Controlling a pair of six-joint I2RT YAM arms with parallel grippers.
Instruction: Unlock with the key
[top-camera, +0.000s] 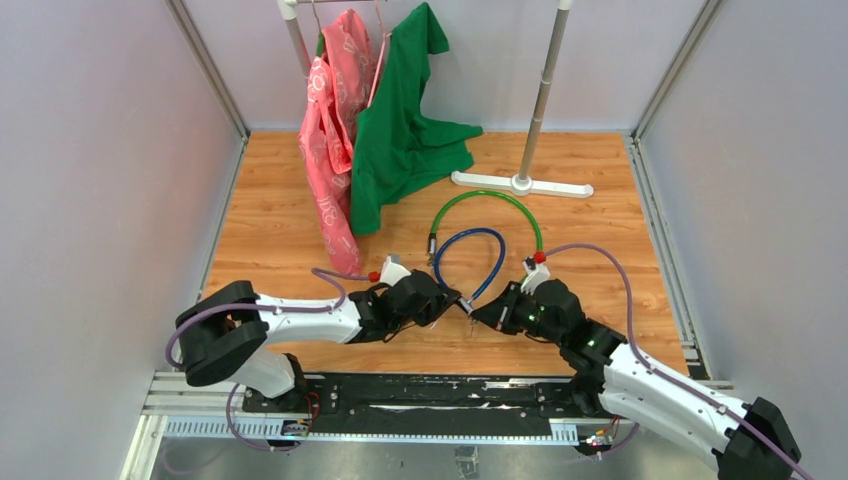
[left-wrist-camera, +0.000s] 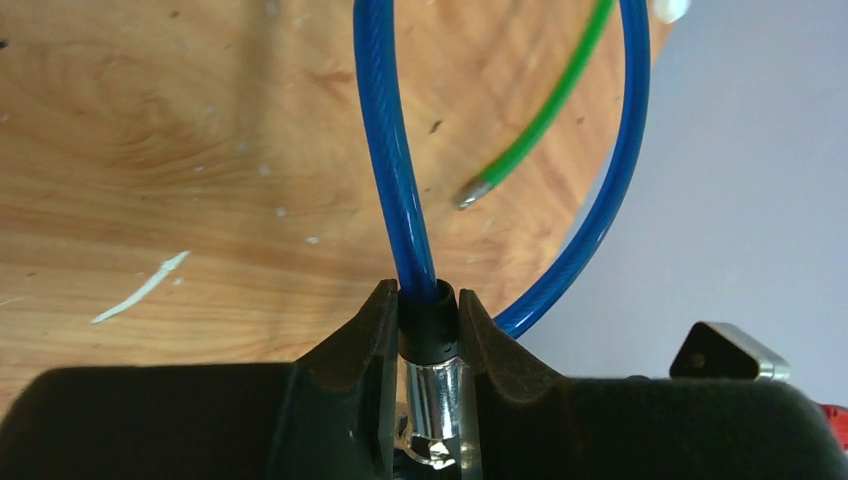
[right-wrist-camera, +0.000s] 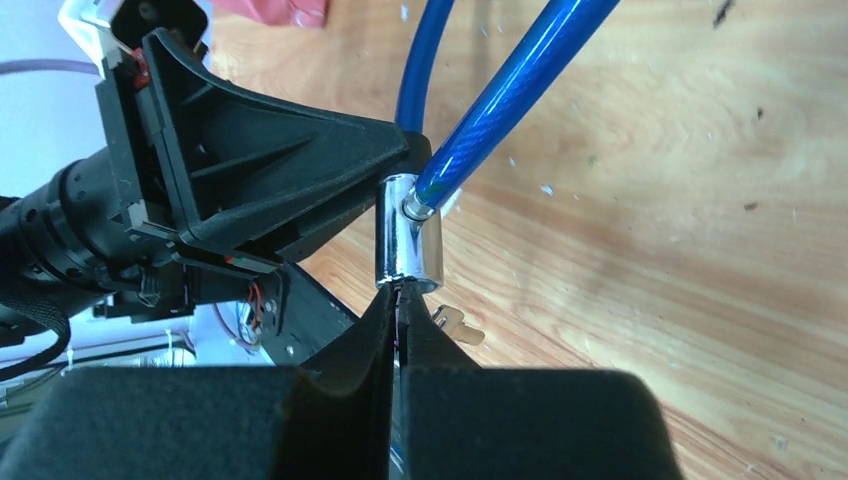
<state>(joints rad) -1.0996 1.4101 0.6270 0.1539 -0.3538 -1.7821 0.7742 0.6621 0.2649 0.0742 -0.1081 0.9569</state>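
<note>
At the near middle of the pale wooden table (top-camera: 280, 220), seen from above: black left gripper (top-camera: 450, 300) and black right gripper (top-camera: 482, 315) tip to tip, meeting at the short chrome lock cylinder (top-camera: 466, 306) of a blue plastic-coated cable lock (top-camera: 470, 232). Blue loop arching away on the far side; a green cable loop (top-camera: 485, 194) beyond it; farther still, a white clothes rail (top-camera: 545, 100) with a pink garment (top-camera: 330, 120) and a green garment (top-camera: 400, 120).

From the left wrist: left gripper (left-wrist-camera: 428, 300) clamped on the cylinder (left-wrist-camera: 432, 400) and its black collar, jaws partly apart around it, blue cable (left-wrist-camera: 390, 150) rising out between the fingertips.

From the right wrist: right gripper (right-wrist-camera: 400, 300) pinched fully together just under the cylinder's (right-wrist-camera: 408, 235) lower end. Small pale metal key (right-wrist-camera: 455, 325) poking out beside the fingertips; whether gripped or merely alongside, cannot tell.

Progress, by judgement: lock steadied, key brought to the keyhole end, perhaps seated. Cable end still plugged into the cylinder, so not yet unlocked. Left to do: turning the key, drawing the cable free.
</note>
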